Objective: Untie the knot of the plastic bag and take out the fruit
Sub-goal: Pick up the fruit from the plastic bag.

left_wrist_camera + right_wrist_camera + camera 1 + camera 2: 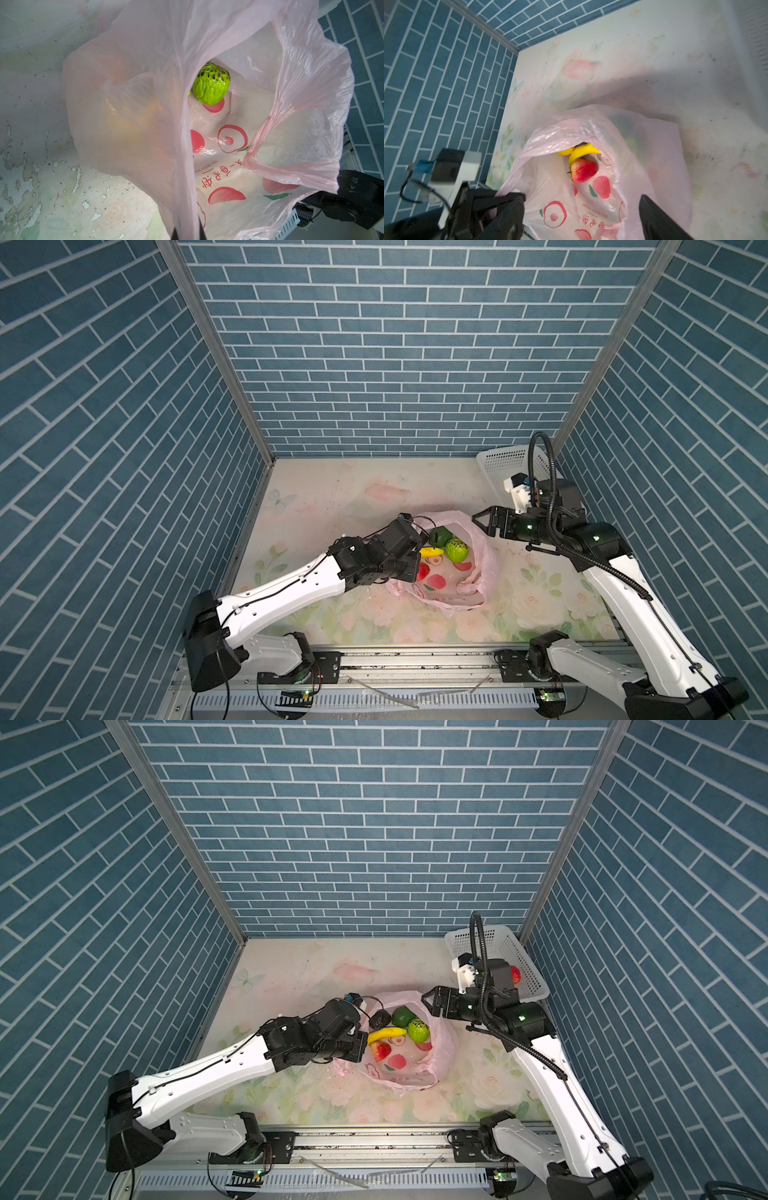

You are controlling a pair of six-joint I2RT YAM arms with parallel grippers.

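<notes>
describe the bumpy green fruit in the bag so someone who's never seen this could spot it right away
Find the pink plastic bag lying open in the middle of the floral table. Among the toy fruit inside, look next to the yellow banana and the smooth dark green fruit. The bumpy green fruit is the bright lime one with scaly, ridged skin.

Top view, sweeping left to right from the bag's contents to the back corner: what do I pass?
First the strawberry → smooth dark green fruit → bumpy green fruit → white basket. The banana spans the strawberry's place, so it is left out.
</notes>
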